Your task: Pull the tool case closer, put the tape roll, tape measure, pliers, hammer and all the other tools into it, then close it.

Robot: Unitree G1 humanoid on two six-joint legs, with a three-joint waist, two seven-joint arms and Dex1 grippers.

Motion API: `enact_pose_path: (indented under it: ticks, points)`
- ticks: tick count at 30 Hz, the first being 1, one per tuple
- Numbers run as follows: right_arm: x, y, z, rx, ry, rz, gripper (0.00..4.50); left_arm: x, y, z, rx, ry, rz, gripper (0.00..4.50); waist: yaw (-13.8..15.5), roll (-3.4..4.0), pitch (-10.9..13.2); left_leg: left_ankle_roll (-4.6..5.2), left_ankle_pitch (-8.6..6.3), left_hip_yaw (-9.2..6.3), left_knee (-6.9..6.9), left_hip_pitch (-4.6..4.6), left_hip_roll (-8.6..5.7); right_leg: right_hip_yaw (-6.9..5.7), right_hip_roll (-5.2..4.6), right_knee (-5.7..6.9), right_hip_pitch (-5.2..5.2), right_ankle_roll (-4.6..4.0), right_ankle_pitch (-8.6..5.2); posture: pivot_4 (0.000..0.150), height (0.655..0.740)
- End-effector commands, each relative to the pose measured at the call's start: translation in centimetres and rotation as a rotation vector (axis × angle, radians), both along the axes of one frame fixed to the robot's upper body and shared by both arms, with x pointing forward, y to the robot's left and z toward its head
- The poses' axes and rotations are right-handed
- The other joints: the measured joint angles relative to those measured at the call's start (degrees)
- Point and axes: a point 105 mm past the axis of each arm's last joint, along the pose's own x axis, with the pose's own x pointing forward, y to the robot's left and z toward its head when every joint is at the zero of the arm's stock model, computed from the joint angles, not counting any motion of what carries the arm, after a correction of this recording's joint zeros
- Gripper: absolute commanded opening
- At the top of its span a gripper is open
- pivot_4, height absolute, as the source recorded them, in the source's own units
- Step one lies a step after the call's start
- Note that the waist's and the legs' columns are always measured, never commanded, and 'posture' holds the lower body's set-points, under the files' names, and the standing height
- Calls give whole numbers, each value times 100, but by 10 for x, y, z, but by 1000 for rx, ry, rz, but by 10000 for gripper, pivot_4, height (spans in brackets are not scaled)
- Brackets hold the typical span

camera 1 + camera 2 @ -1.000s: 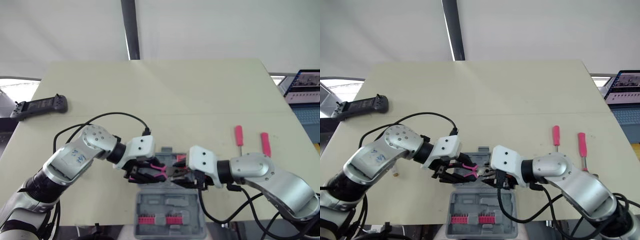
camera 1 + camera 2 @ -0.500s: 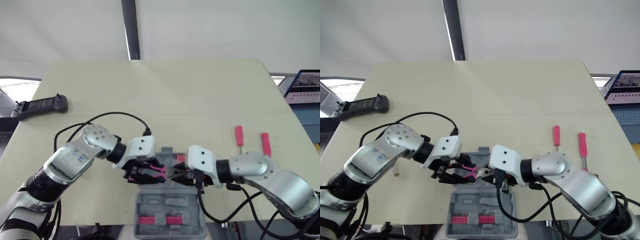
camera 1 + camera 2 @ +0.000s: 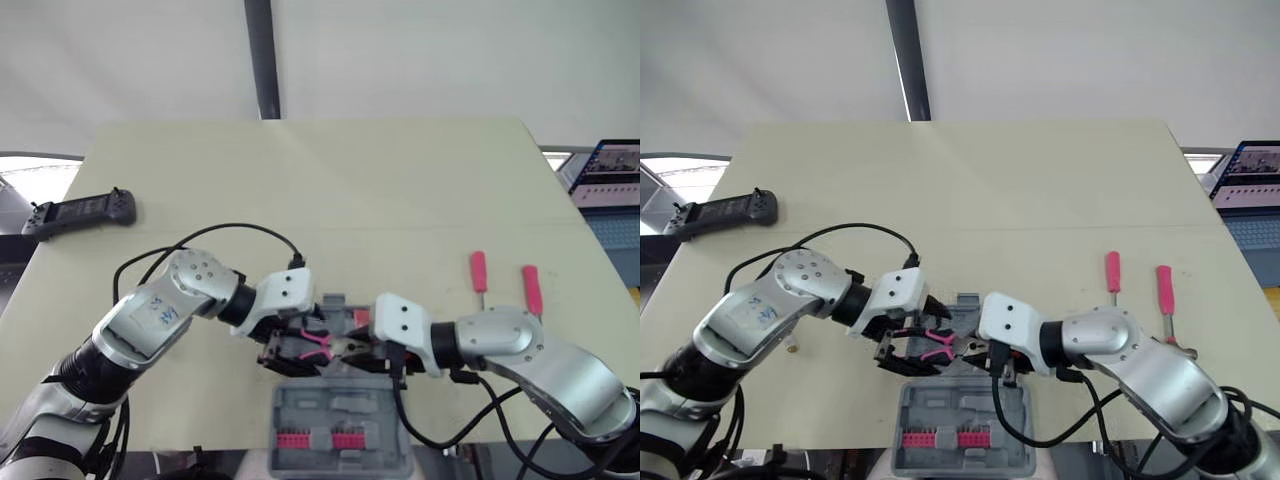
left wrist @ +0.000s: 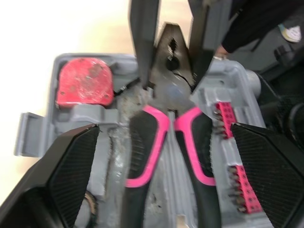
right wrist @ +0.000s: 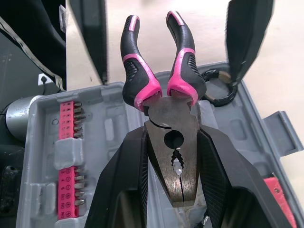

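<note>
- Pliers [image 5: 166, 121], with pink-and-black handles, are hanging over the open tool case [image 3: 285, 420], which is sitting at the near edge of the table [image 3: 350, 190], directly in front of the robot. The pliers are not touching the tray.
- Inside the case, a red tape measure [image 4: 84, 81] is occupying its own recess beside the pliers' head, pink bit strips [image 5: 67, 156] are sitting in their slots along one side, and a black ring [image 5: 219, 90] is lying in the tray near the handles.
- The right gripper [image 3: 360, 348] is pinching the metal head of the pliers, one finger pressing on each side.
- The left gripper [image 3: 295, 350] is standing with its fingers spread wide on either side of the handles, not touching them.
- Compared with one second ago, the pliers and both grippers are sitting at about the same height; everything else on the table is lying unchanged.
- The left arm is reaching in from the left with its elbow bent, and the right arm is reaching in from the right, so the two grippers are facing each other above the case.
- A pink-handled screwdriver and a pink-handled hammer are lying side by side on the table, well apart from the case on the right.
- A black handheld controller [image 3: 80, 212] is resting near the far left edge.
</note>
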Motion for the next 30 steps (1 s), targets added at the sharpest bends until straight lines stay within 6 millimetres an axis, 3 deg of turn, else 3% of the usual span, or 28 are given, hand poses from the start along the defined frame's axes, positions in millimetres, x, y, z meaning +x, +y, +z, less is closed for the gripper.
enact_pose_path:
  ticks: [1, 8, 13, 18, 24, 30]
  points:
    - [0, 1, 7, 32, -37, 9, 9724, 1, 11, 23, -122, -68, 25, 44746, -13, 0, 0, 0, 0, 0, -2, 0, 0, 0, 0, 0, -2, 0, 0, 1500, 7400]
    - [5, -17, 3, 50, -33, -35, 9724, -10, 55, 42, -362, -124, 162, 44746, -11, 0, 0, -1, 0, 1, -6, -3, 1, 3, -2, 3, -19, 0, 0, 1500, 7400]
    - [4, -30, -3, 44, -16, -41, 9724, -43, 89, 23, -348, -17, 221, 44746, -17, 1, 0, -1, 0, 1, -7, -2, 2, 4, -5, 1, -16, -1, 0, 1500, 7400]
    - [5, -42, -7, 26, -11, -36, 9724, -59, 125, 7, -372, -170, 338, 44746, 12, 0, 1, -2, -1, 10, -6, -1, 2, 1, -7, -25, -14, -2, -1, 1500, 7400]
    - [6, -48, -11, 7, -6, -24, 9724, -80, 140, -16, -358, -177, 377, 44746, 14, 0, 1, 1, -4, 10, -9, 2, 2, 1, -6, -35, -9, -2, -1, 1500, 7400]
    - [7, -47, -13, -28, -5, 13, 9724, -80, 146, -18, -363, -195, 408, 44746, 4, 0, 1, 1, -4, 10, -9, 2, 2, 1, -6, -34, -8, -2, -1, 1500, 7400]
